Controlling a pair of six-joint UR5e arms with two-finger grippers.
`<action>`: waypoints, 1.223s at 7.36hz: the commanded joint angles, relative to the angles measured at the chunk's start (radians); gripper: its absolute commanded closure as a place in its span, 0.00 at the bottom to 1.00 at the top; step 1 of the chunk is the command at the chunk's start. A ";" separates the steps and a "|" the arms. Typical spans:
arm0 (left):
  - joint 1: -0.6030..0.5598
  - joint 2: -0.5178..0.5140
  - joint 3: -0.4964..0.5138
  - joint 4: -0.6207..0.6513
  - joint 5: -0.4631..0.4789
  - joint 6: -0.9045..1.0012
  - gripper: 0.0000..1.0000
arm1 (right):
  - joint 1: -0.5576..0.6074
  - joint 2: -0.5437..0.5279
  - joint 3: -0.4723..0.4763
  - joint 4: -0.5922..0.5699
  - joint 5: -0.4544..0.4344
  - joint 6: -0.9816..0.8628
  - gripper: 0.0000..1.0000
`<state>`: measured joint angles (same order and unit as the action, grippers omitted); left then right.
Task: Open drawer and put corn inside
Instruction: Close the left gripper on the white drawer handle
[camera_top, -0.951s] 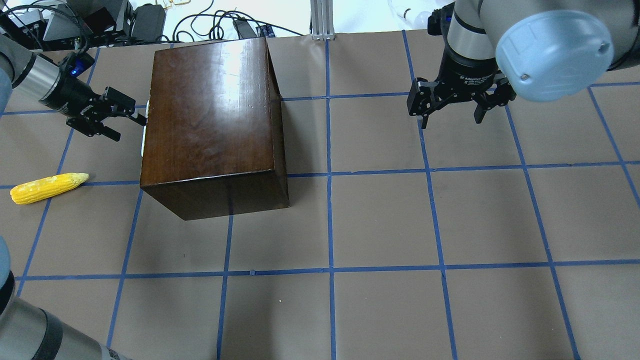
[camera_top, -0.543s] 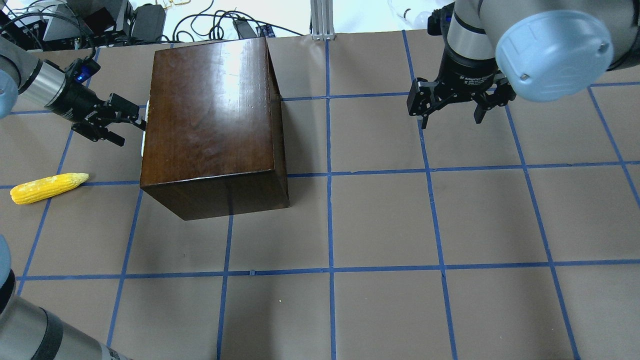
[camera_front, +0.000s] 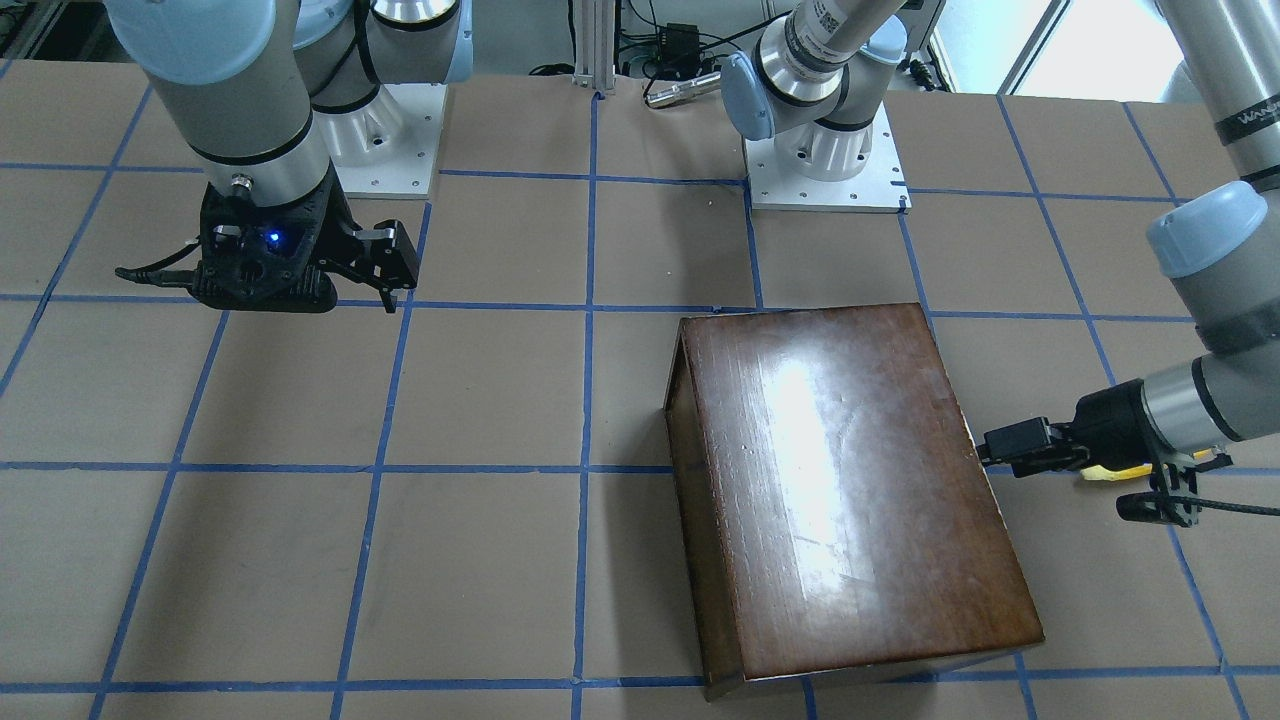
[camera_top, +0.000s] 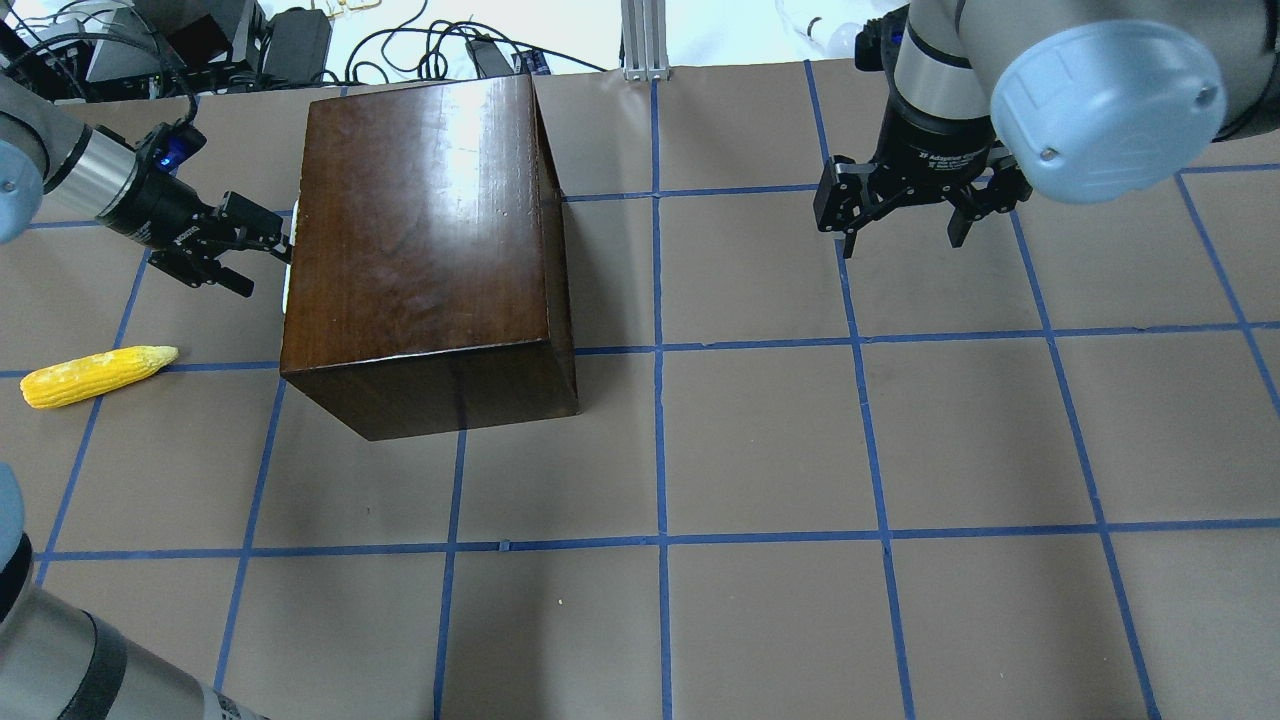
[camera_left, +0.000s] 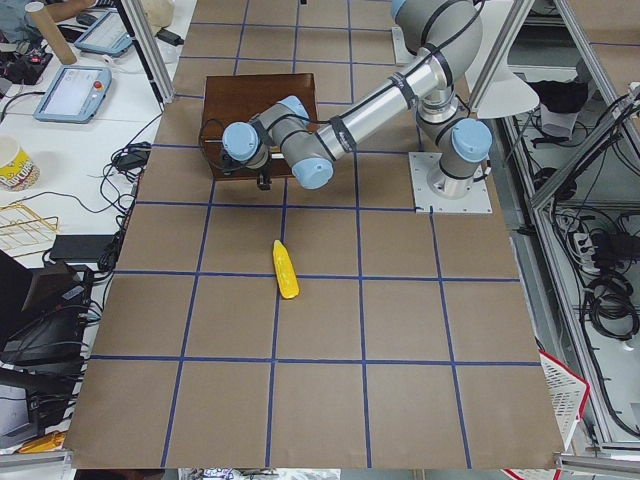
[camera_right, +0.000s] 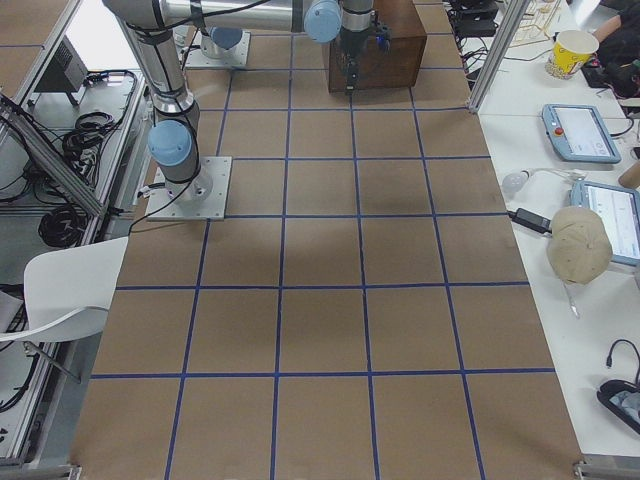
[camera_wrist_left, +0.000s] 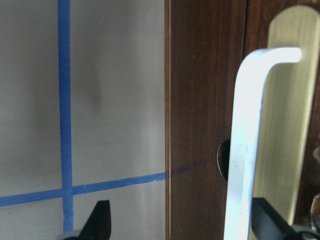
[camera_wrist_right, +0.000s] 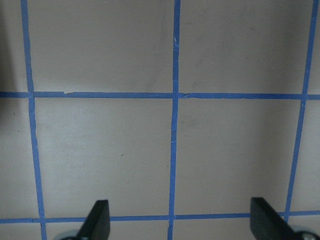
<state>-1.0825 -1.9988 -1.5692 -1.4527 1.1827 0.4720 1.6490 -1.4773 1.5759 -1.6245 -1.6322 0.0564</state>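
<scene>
text | right gripper (camera_top: 901, 238): "2F Adaptive" | left arm (camera_front: 1243, 112): "WA…" partial

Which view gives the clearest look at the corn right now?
Overhead exterior: the corn lies whole and unobstructed. Exterior left also shows it whole, but smaller. Front-facing shows only a yellow sliver, the rest hidden by the left arm. The other views miss it.

Left gripper (camera_top: 265, 262): box (camera_top: 420, 230) dead ahead, drawer handle (camera_wrist_left: 245, 150) between its spread fingers; corn (camera_top: 95, 376) well off sideways. Right gripper (camera_top: 902, 245): free room down to table (camera_top: 900, 450).
</scene>
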 joint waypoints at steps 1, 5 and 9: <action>-0.002 -0.008 0.001 0.002 0.000 -0.001 0.00 | 0.000 0.000 0.000 0.000 0.000 0.000 0.00; -0.002 -0.011 0.000 0.002 0.000 0.002 0.00 | 0.000 -0.002 0.000 0.000 0.000 0.000 0.00; -0.002 -0.009 0.001 0.026 0.020 -0.003 0.00 | 0.000 -0.002 0.000 0.000 0.002 0.000 0.00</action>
<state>-1.0846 -2.0094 -1.5678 -1.4380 1.1943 0.4702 1.6490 -1.4787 1.5754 -1.6245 -1.6308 0.0567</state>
